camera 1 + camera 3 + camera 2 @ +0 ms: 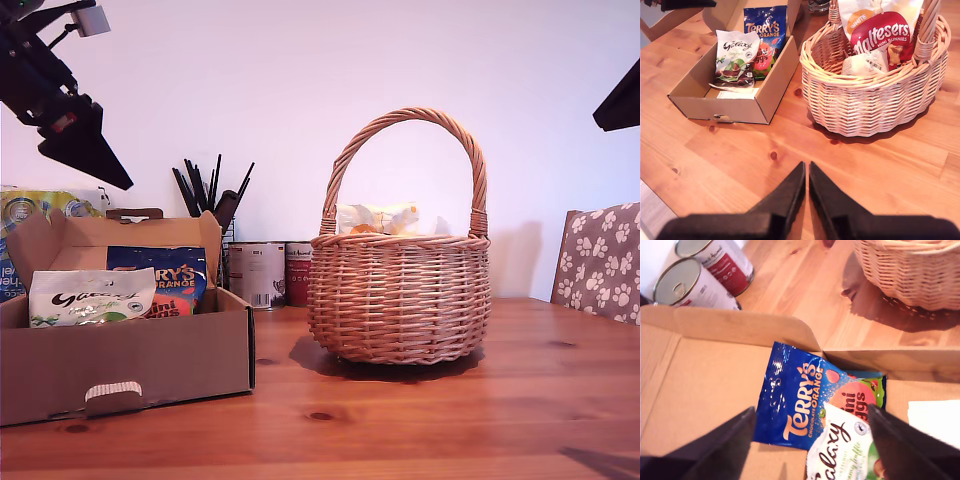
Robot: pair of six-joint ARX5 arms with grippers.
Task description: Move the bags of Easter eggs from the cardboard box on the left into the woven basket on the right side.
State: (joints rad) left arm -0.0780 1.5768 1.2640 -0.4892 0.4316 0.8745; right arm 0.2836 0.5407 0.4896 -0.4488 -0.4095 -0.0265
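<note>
The cardboard box (150, 360) stands on the wooden table at the exterior view's left. In it lie a whitish Galaxy bag (90, 297) and a blue Terry's Orange bag (170, 275), the Galaxy bag partly overlapping the blue one. My first gripper (811, 410) hovers open above these two bags (840, 450) (800, 395), touching neither; it shows high at the exterior view's left (118, 178). The woven basket (400, 300) holds a Maltesers bag (882, 35) and other pale pouches. My second gripper (806, 165) hangs shut and empty over bare table in front of the box (720, 107) and basket (865, 110).
Two tins (258, 272) (298, 270) and a black wire utensil holder (215, 200) stand behind the box. A yellow-and-blue towel pack (40, 210) sits at the exterior view's far left, a paw-print chair back (605, 260) at its right. A white slip (735, 93) lies in the box.
</note>
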